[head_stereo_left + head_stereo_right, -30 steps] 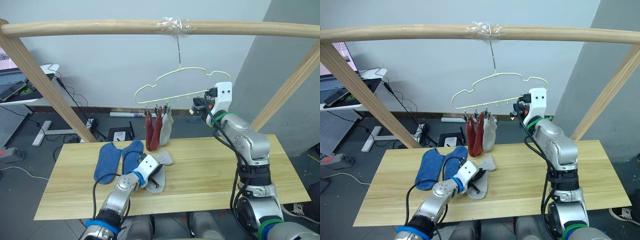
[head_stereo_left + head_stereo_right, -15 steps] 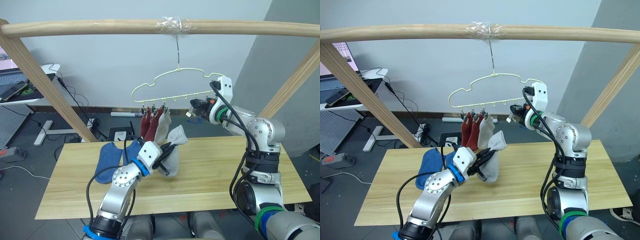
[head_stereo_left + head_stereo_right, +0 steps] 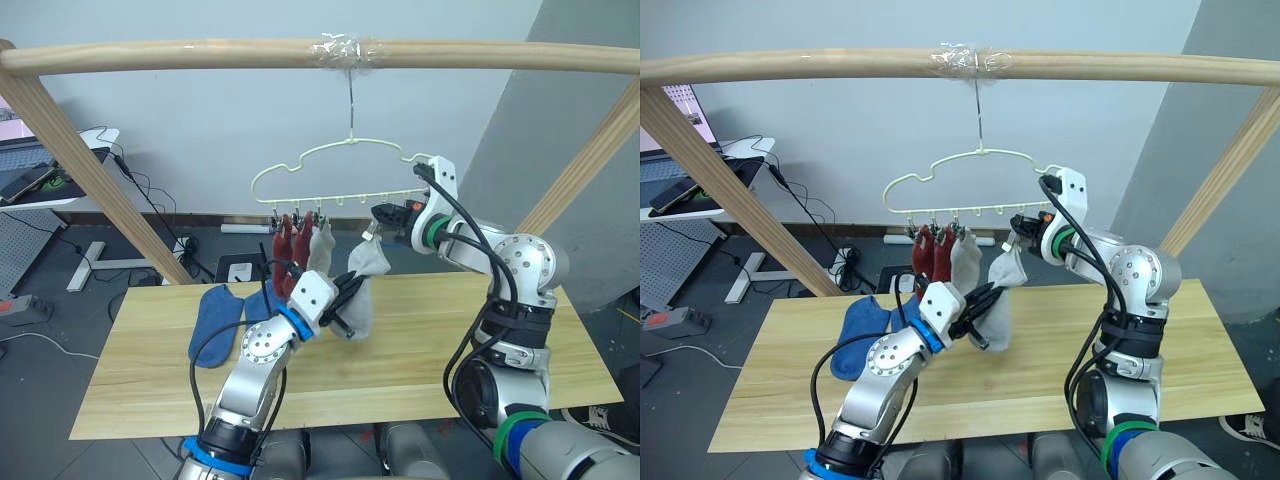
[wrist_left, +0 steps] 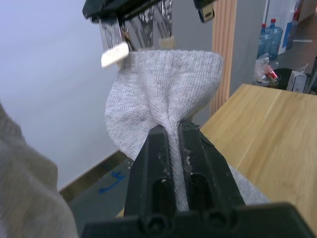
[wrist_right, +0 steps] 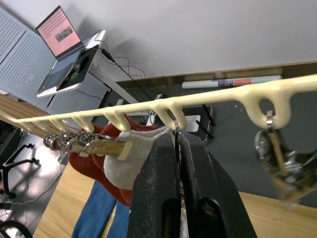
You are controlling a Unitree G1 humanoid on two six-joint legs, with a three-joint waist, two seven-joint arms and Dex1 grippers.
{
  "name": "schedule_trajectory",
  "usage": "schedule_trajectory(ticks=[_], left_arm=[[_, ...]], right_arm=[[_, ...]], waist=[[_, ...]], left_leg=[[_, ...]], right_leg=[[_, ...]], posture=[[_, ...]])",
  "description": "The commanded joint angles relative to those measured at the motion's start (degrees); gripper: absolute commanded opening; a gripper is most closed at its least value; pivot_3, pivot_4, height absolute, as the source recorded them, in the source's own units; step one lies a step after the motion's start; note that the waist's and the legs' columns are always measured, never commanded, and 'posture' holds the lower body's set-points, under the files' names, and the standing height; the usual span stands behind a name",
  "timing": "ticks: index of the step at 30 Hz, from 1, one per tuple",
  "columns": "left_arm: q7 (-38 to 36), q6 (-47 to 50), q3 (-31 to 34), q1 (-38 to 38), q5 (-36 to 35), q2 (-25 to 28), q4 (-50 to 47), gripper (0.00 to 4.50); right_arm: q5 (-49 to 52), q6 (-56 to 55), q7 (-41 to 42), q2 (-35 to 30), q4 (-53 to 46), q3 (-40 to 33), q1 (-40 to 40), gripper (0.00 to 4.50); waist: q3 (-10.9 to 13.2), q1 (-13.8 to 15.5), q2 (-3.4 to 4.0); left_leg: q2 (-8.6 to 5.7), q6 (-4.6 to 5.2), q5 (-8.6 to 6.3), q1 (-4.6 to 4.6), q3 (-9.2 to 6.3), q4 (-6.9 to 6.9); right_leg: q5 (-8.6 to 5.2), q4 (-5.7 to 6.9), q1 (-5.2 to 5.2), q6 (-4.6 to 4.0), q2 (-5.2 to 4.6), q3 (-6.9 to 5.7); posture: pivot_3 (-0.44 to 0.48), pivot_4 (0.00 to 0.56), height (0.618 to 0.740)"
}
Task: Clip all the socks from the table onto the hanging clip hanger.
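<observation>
My left gripper (image 3: pixel 348 295) is shut on a light grey sock (image 3: pixel 362 280), held up above the table (image 3: pixel 450 350) with its cuff just under the hanger's clips. The pale yellow-green clip hanger (image 3: pixel 330 160) hangs from the top rail. My right gripper (image 3: pixel 384 213) is shut on one of its small metal clips (image 5: pixel 175 130) near the right end. Two rust red socks (image 3: pixel 290 248) and one grey sock (image 3: pixel 320 248) hang clipped at the left end. Two blue socks (image 3: pixel 215 322) lie on the table's left part, one partly hidden behind my left arm.
A round wooden rail (image 3: pixel 200 55) spans the top, carried by slanted posts at left (image 3: pixel 90 170) and right (image 3: pixel 585 165). A desk with a laptop (image 3: pixel 30 165) stands back left, with cables on the floor behind the table.
My left gripper has lifted the grey sock off the table up to the hanger's clips. My right gripper has drawn the hanger's right end leftward, so the hanger has swung left.
</observation>
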Motion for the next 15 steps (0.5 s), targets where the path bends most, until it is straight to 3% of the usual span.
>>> schedule_trajectory(ticks=[1, 9, 12, 15], left_arm=[[0.4, -1.7, 0.5, -1.2, -0.7, -0.5, -0.6, 0.01], [0.6, -2.0, 0.7, -2.5, -0.6, -0.9, 0.1, 0.01], [0.7, -2.2, 0.4, -3.0, -0.3, -1.1, 0.6, 0.00], [0.8, -2.4, 0.4, -3.5, -0.1, -1.3, 0.9, 0.00]], right_arm=[[0.4, 0.9, -0.6, 0.0, -1.8, -0.2, 0.9, 0.00], [0.9, 1.0, -0.5, 0.2, -1.8, -0.5, 1.2, 0.00], [1.7, 1.3, -0.1, 0.3, -2.1, -1.0, 1.3, 0.77], [2.1, 1.5, 0.0, 0.3, -2.6, -1.0, 1.7, 2.01]], waist=[[0.0, 0.0, 0.00], [0.0, -0.1, 0.01], [0.0, -0.1, 0.01], [0.0, -0.2, 0.01]], left_leg=[[0.00, 0.00, 0.00, 0.00, 0.00, -0.01], [0.00, 0.00, 0.00, -0.01, 0.00, -0.01], [0.00, 0.00, 0.00, 0.00, 0.00, -0.01], [0.01, 0.00, 0.00, -0.01, 0.00, -0.02]], right_leg=[[0.00, 0.00, 0.00, 0.00, 0.00, 0.00], [0.00, -0.01, 0.00, 0.00, 0.00, 0.00], [0.00, 0.00, 0.00, 0.00, 0.01, 0.00], [0.00, -0.01, 0.00, 0.00, 0.02, 0.01]], posture=[[-0.121, 0.127, 0.740], [-0.123, 0.127, 0.740], [-0.123, 0.127, 0.740], [-0.123, 0.129, 0.740]])
